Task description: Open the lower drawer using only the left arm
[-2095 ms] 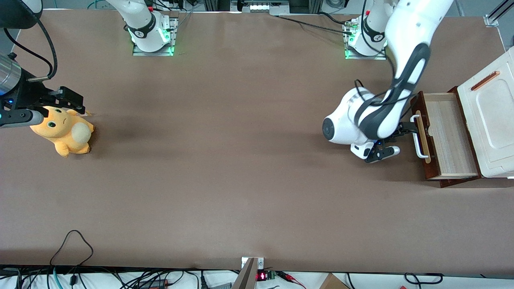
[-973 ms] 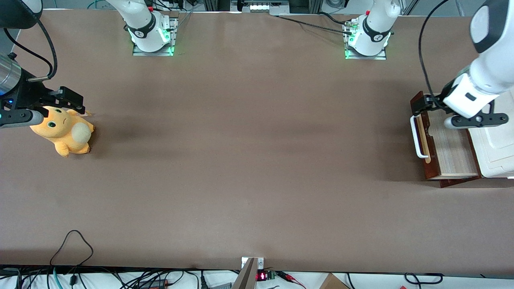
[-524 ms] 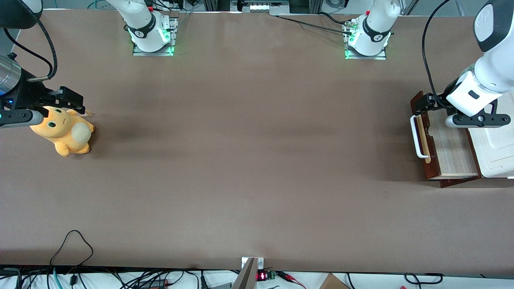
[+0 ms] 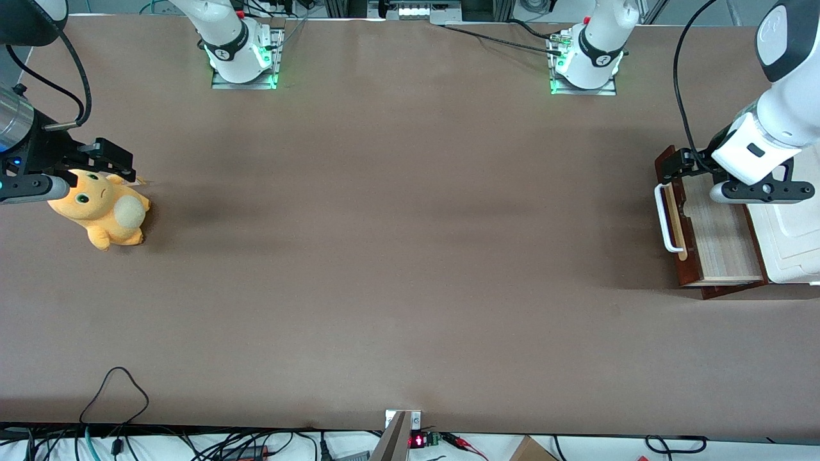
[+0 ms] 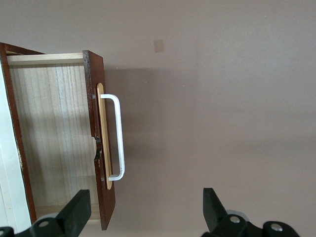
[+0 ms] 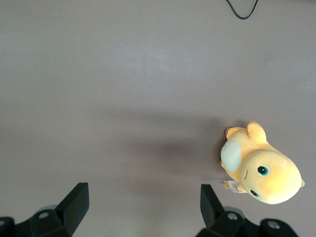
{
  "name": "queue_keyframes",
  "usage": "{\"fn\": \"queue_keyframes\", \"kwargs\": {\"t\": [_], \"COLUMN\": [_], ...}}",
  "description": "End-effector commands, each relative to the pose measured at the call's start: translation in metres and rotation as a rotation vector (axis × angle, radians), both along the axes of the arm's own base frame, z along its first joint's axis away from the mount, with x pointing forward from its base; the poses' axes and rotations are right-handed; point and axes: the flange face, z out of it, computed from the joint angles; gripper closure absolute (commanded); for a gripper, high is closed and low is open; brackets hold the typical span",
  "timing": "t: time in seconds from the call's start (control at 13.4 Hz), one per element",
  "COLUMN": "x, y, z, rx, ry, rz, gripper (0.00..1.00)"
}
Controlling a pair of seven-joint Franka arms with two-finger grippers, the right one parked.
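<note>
Room to move: the brown table (image 4: 397, 256) lies bare and wide in front of the drawer's front.
Lower drawer: the shallow dark reddish-brown wooden drawer (image 4: 714, 224) with pale wood inside stands pulled out from the white moulded cabinet (image 4: 791, 224) at my end of the table; its white loop handle (image 5: 117, 137) sits on a pale strip.
Around: an orange plush toy (image 4: 102, 214) lies well apart, toward the parked arm's end.
My arm: my glossy white left arm (image 4: 778, 96) reaches over the cabinet.
My hand: my black two-finger gripper (image 5: 143, 215) hangs above the drawer, fingers (image 5: 76, 212) spread wide, holding and touching nothing.
</note>
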Motion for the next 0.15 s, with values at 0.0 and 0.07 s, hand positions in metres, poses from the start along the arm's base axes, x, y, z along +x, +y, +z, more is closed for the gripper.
{"fn": "queue_keyframes", "kwargs": {"t": [0.0, 0.07], "x": [-0.0028, -0.0029], "y": [-0.0015, -0.0015], "z": [0.0088, 0.0087], "rx": [-0.024, -0.024], "ry": [-0.015, -0.013], "rz": [-0.017, -0.017], "gripper": [0.00, 0.00]}}
